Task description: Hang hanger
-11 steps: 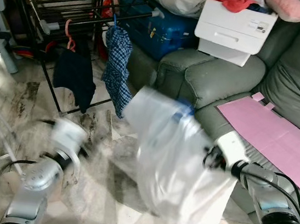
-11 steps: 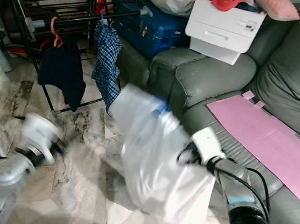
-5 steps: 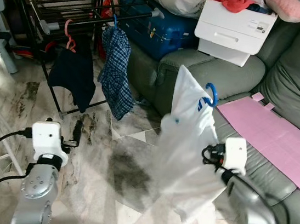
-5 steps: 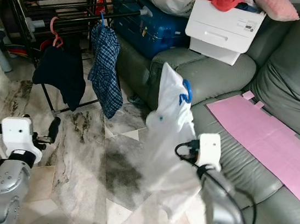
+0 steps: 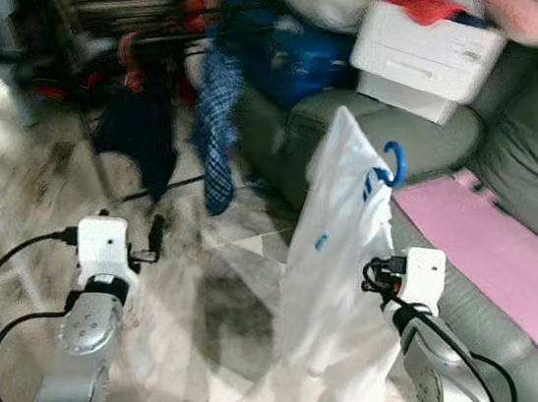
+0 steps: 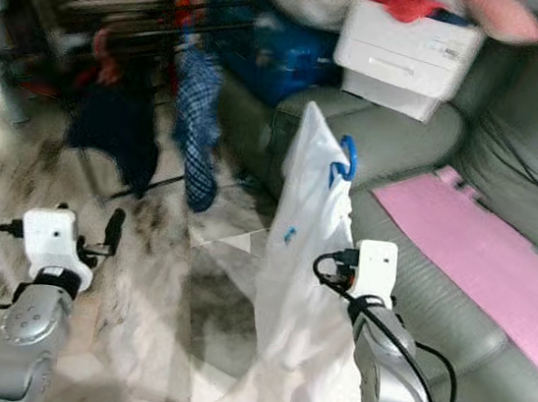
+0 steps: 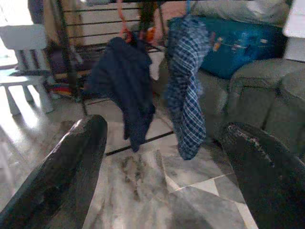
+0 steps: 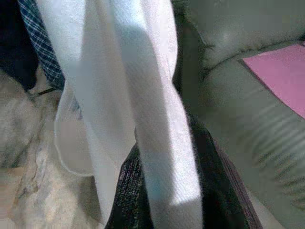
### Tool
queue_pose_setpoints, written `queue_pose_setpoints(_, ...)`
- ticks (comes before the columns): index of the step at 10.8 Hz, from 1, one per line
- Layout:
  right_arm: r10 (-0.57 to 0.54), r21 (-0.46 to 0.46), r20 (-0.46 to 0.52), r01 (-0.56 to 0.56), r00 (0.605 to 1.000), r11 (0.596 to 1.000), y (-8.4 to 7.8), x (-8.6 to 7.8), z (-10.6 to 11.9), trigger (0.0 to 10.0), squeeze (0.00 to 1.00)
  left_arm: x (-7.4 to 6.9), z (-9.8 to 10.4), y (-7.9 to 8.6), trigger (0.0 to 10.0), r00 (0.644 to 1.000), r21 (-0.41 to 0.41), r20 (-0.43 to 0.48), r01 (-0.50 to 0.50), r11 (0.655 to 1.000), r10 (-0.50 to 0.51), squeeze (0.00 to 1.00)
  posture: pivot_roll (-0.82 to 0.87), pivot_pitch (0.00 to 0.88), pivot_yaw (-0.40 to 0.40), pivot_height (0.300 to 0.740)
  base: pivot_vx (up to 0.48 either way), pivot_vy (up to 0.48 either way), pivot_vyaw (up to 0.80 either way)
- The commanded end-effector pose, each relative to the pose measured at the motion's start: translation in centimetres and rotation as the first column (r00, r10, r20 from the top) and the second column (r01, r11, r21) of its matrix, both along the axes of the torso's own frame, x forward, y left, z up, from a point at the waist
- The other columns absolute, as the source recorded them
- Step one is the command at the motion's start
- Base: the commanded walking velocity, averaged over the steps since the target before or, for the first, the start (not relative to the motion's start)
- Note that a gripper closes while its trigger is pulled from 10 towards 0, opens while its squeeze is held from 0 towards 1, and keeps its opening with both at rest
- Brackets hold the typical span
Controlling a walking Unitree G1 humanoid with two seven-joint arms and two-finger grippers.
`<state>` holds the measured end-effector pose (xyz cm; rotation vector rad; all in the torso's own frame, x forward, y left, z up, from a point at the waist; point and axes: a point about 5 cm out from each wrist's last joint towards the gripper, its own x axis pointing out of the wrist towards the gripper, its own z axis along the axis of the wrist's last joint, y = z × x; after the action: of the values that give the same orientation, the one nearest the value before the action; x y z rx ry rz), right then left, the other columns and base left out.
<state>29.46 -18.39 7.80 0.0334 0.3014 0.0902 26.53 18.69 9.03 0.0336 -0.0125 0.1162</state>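
1. Since half a second ago the whole picture has shifted and blurred, so the camera has moved. The white shirt [image 5: 334, 269] now hangs longer and straighter than it did then, its hem reaching lower toward the marble floor [image 5: 194, 320].
2. A second ago the shirt was a smeared billow swinging out at 9 o'clock from the right arm; it now hangs nearly plumb.
3. The blue hanger [image 5: 390, 165] hook stands at the shirt's 12 o'clock, above the collar, much where it was half a second ago.
4. The right gripper [image 8: 190, 191] is at 3 o'clock of the shirt, pressed into the cloth. In the right wrist view its black fingers [image 8: 219, 191] lie on either side of a fold of white fabric, pinching it.
5. The left gripper [image 7: 162, 157] is raised at 9 o'clock of the shirt, well apart from it. Its fingers [image 7: 62, 176] are spread wide and hold nothing.
6. Through that gap the left wrist view shows a dark garment [image 7: 125, 86] and a blue checked garment [image 7: 187, 81] hanging from the black drying rack [image 7: 66, 47], with the blue suitcase [image 7: 243, 40] beyond.
7. The rack stands at 11 o'clock of the shirt, well apart from it.
8. The grey sofa [image 5: 378, 126] lies at 1 o'clock, carrying a white storage box and a pink sheet [image 5: 499, 261].
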Motion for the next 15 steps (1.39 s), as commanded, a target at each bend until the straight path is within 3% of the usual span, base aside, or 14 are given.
queue_pose_setpoints(1,-0.005,0.006,0.066,0.005,0.998,1.000,0.0,0.4,1.6,10.0,0.00,0.2,0.4,-0.3,10.0,1.000,0.010,0.011,0.011,1.000,-0.011,0.00,-0.13,0.000,-0.001,0.740,0.000,0.000,0.79)
queue_pose_setpoints(3,-0.015,0.011,0.062,0.014,0.998,1.000,0.0,0.4,1.6,10.0,0.00,0.2,0.3,-0.6,10.0,0.999,0.011,0.007,0.033,0.999,-0.033,0.00,-0.13,0.000,0.003,0.740,0.133,0.000,0.68)
queue_pose_setpoints(12,-0.021,0.012,0.039,0.021,0.999,1.000,0.2,0.5,1.4,10.0,0.00,0.7,0.5,-1.3,10.0,0.998,0.007,0.008,0.057,0.998,-0.057,0.00,-0.13,0.000,0.000,0.740,0.361,0.000,0.00)
queue_pose_setpoints(15,-0.025,0.012,0.026,0.024,0.999,1.000,0.2,0.4,1.3,10.0,0.00,0.5,0.7,-1.3,10.0,0.999,0.041,0.005,0.048,0.998,-0.048,0.00,-0.14,0.000,0.000,0.740,0.389,0.000,0.00)
